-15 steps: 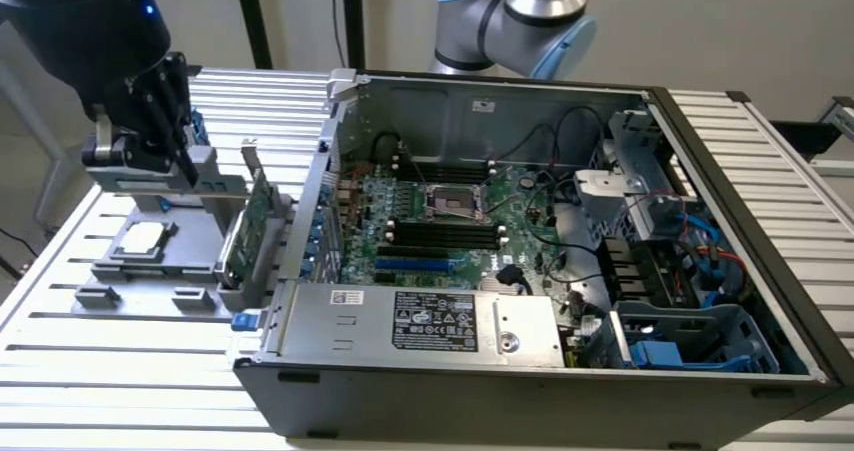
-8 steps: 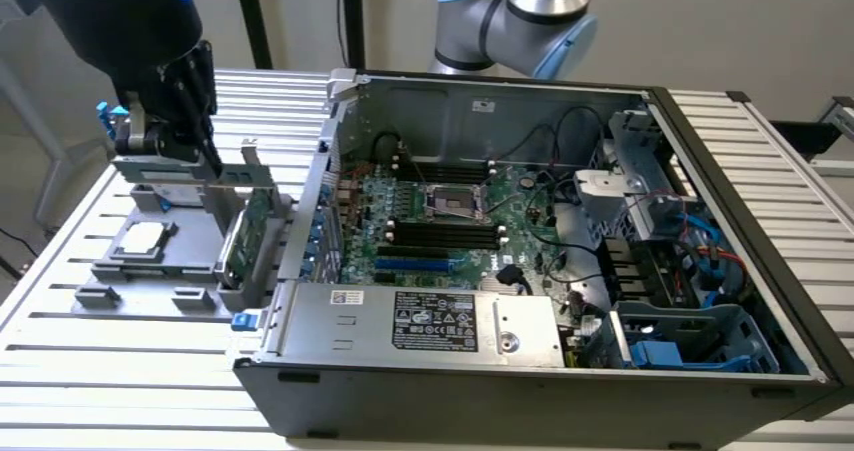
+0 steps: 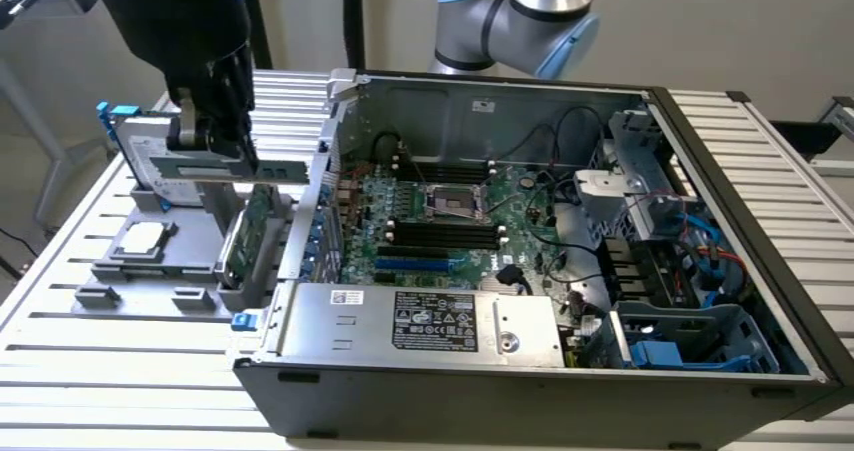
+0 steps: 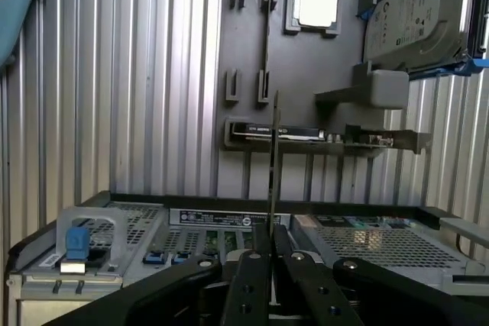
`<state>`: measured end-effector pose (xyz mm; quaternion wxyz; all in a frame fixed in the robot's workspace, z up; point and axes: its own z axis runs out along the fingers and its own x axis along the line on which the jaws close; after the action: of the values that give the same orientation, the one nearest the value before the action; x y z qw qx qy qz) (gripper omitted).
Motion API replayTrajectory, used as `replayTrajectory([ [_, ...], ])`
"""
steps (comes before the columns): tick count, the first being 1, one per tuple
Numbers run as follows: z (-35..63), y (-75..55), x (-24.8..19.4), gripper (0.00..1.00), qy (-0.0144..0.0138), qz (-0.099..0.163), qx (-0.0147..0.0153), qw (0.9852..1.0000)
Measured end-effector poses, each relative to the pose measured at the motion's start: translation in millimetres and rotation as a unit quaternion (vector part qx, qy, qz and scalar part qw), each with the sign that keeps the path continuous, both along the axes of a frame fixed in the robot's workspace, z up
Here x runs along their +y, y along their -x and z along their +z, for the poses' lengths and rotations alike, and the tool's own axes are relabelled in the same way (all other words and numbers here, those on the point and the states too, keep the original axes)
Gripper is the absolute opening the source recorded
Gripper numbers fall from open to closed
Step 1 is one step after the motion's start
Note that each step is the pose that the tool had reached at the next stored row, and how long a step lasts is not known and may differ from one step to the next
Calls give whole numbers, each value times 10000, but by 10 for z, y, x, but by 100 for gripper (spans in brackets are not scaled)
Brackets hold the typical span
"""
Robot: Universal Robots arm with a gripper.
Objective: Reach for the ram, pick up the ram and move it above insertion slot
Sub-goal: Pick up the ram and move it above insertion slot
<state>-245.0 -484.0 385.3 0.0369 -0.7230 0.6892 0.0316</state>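
The ram (image 3: 230, 167) is clamped edge-on between the closed fingers of the end effector (image 4: 271, 243) and is held in the air above the grey parts holder (image 3: 160, 271) on the slatted worktop (image 3: 120, 371), at the exterior view's left of the open computer case (image 3: 534, 371). Below it on the holder, a silver processor (image 3: 144, 239) is seated, a blue-framed hard drive (image 4: 416, 17) is propped, and a green expansion card (image 3: 251, 233) is stood next to the case wall. The motherboard (image 3: 454, 221) is seen inside the case.
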Motion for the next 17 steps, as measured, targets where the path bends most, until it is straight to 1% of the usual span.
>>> replayTrajectory([
  [11,2,-478,41,13,-40,-1,0,10000],
  [17,3,-751,63,13,-54,-1,0,10000],
])
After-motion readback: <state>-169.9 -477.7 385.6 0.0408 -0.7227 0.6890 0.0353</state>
